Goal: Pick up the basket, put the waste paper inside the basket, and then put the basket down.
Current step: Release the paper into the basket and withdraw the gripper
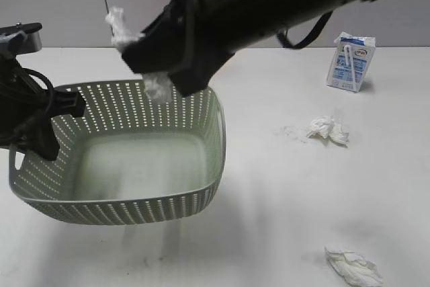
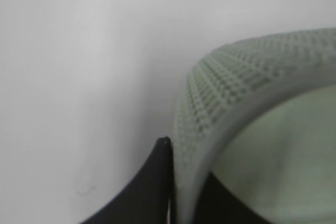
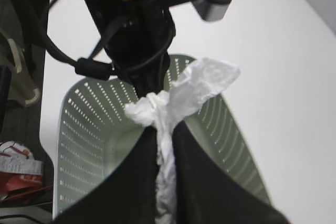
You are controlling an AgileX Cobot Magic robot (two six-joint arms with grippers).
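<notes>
Twisted waste-paper wad (image 3: 173, 114) clamped in right gripper (image 3: 165, 145), hanging above far rim of sage-green basket (image 1: 201, 186), open cavity directly below; basket raised near table's left edge, wall apparently pinched by left gripper (image 2: 173, 182).

A pale green slotted basket (image 1: 134, 166) hangs tilted and empty from the left claw (image 1: 64, 109). A twisted white paper wad (image 3: 181, 103) is pinched in the right claw (image 1: 158, 75) above it; two more wads (image 1: 328, 129) (image 1: 353, 267) lie on the surface well right.
</notes>
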